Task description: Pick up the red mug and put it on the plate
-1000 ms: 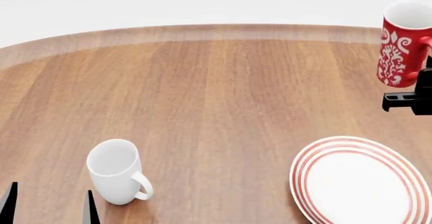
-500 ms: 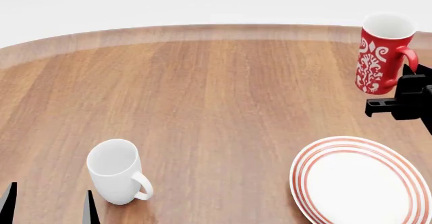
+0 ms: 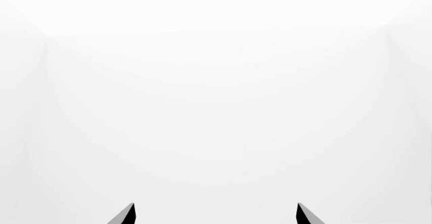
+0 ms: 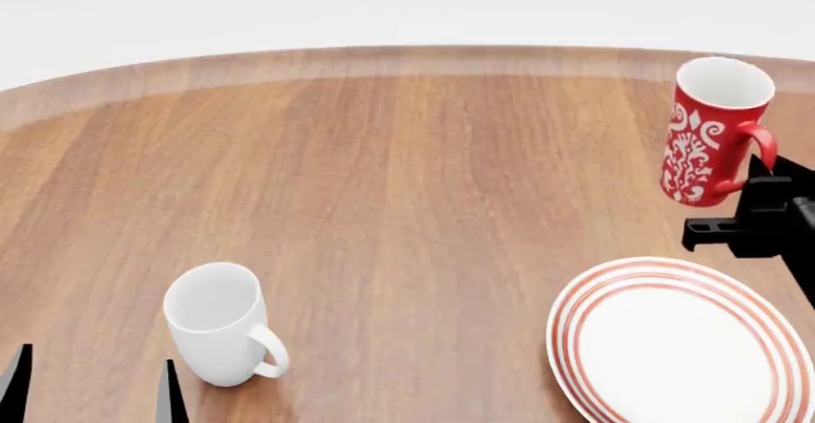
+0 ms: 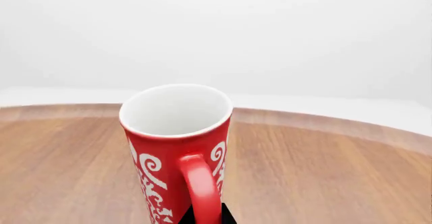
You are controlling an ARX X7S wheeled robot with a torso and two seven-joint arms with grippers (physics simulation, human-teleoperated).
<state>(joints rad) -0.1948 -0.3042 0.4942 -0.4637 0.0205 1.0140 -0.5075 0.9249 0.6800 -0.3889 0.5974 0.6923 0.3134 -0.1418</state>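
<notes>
The red mug (image 4: pixel 707 127), patterned with white swirls, hangs tilted in the air above the far right of the table, its handle toward my right arm. My right gripper (image 4: pixel 761 182) is shut on that handle. In the right wrist view the red mug (image 5: pixel 177 148) fills the centre, its white inside showing, and the dark tips of the right gripper (image 5: pixel 202 217) clamp the red loop. The plate (image 4: pixel 570 320), white with red rings, lies empty below and nearer than the mug. My left gripper (image 4: pixel 92 391) stays open at the near left edge; the left gripper (image 3: pixel 216 215) holds nothing.
A plain white mug (image 4: pixel 224 324) stands upright at the near left, just right of the left gripper's fingers. The round wooden table (image 4: pixel 407 175) has a raised rim along its far edge, with white floor beyond.
The right gripper has carried the red mug leftward and lower, nearer the plate, and the mug now tilts more. The left arm, white mug and plate have not moved.
</notes>
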